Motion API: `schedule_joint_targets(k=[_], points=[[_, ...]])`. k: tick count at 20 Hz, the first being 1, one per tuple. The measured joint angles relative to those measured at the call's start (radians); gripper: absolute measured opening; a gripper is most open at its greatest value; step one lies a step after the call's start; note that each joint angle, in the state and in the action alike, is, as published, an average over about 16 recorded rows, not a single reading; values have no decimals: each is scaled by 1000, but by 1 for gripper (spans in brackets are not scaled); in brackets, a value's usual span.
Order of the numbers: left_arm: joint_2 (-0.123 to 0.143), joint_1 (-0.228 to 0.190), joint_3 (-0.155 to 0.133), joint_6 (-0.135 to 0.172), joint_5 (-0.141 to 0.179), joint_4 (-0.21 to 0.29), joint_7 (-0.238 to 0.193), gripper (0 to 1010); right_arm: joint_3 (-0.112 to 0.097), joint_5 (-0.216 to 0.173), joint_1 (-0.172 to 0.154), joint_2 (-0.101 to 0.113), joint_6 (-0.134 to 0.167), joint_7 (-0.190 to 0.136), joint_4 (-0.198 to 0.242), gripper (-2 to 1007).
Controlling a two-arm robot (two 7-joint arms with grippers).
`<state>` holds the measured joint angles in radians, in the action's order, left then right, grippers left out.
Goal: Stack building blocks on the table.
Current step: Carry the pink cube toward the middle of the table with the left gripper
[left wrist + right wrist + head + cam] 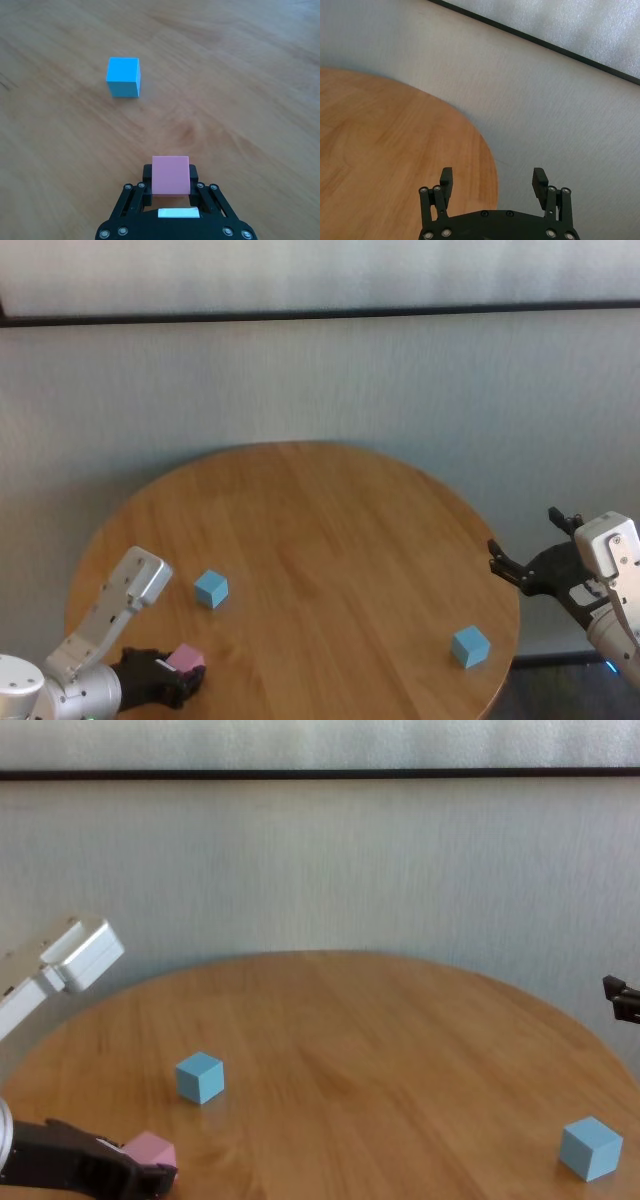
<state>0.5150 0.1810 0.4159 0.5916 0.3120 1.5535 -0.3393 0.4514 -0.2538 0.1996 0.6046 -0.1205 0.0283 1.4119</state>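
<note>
My left gripper (190, 672) is shut on the pale pink cube (186, 656) at the table's near left; the left wrist view shows the cube (170, 175) gripped between the fingers. I cannot tell whether it rests on the wood or hangs just above it. One light blue cube (211, 589) stands a short way beyond it, also seen in the left wrist view (123, 76) and the chest view (200, 1077). The other light blue cube (469, 646) sits near the table's near right edge. My right gripper (525, 537) is open and empty, just off the table's right edge (492, 176).
The round wooden table (330, 530) stands before a pale wall with a dark horizontal strip (320, 313). The table's rim curves close under the right gripper (490, 165). Only the three cubes are on the table.
</note>
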Motion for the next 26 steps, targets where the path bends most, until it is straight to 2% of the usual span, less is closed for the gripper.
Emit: schedule_joint_targets(k=[7, 13, 20, 26], points=[[0, 13, 35, -39, -28, 16, -49, 395, 0, 0, 0, 0, 0, 0, 0, 1001], [-25, 63, 91, -76, -70, -1, -101, 394, 0, 0, 0, 0, 0, 0, 0, 1001], [-76, 155, 159, -95, -119, -79, -154, 394, 0, 0, 0, 0, 0, 0, 0, 1001], [-120, 224, 199, -106, -145, -164, -194, 394, 0, 0, 0, 0, 0, 0, 0, 1001]])
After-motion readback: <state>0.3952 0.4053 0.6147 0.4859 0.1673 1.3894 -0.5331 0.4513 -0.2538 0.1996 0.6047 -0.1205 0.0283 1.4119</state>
